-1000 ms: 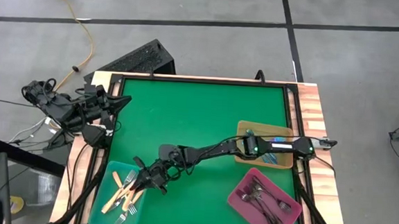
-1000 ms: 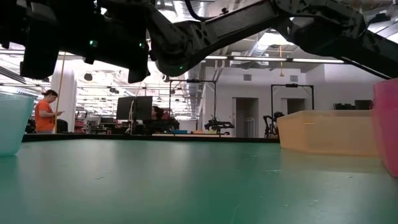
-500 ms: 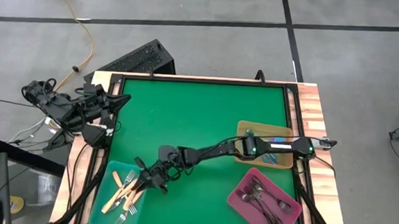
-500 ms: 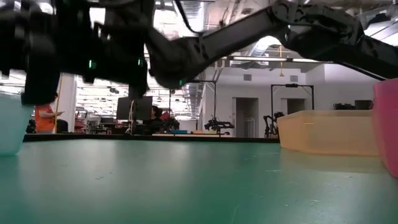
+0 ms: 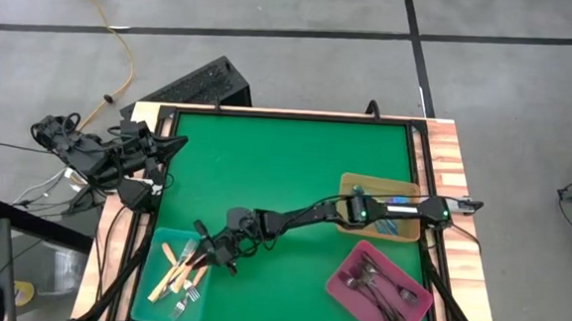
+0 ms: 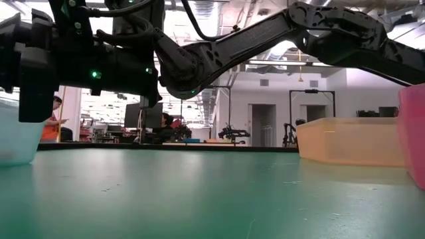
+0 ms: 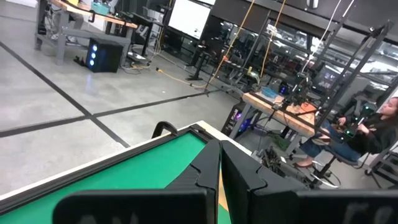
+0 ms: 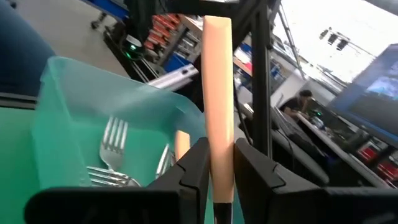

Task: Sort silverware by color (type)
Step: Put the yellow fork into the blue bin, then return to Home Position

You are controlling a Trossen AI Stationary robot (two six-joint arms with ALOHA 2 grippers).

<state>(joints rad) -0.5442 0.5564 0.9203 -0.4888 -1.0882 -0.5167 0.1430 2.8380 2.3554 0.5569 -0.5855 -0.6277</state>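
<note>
Green felt covers the desk point(image 5: 285, 180), giving a plain background against which the three sorting trays stand out, one per fork type.

Largest of the working parts is the right arm, stretched across the desk from the right edge so that its hand point(image 5: 203, 257) reaches the teal tray point(image 5: 154, 294) at the front left corner. This tray collects the cream-handled forks point(image 5: 171, 276), which lie piled loosely inside it.

The pink tray point(image 5: 343, 286) at the front right holds the dark forks point(image 5: 382, 291), bunched together. The tan tray point(image 5: 347, 189) sits just behind it, largely hidden beneath the right arm; a blue glint shows inside, but its contents cannot be made out.

The right hand is grasping one cream-handled fork point(image 8: 218, 93) by its handle. In the right wrist view the handle stands upright between the two fingers point(image 8: 194, 168), directly beside the teal tray wall, with forks visible inside the tray. The position suggests delivery into the matching tray.

The left hand point(image 5: 155, 157) is clenched on nothing and parked at the desk's left edge, clear of the work.
</note>
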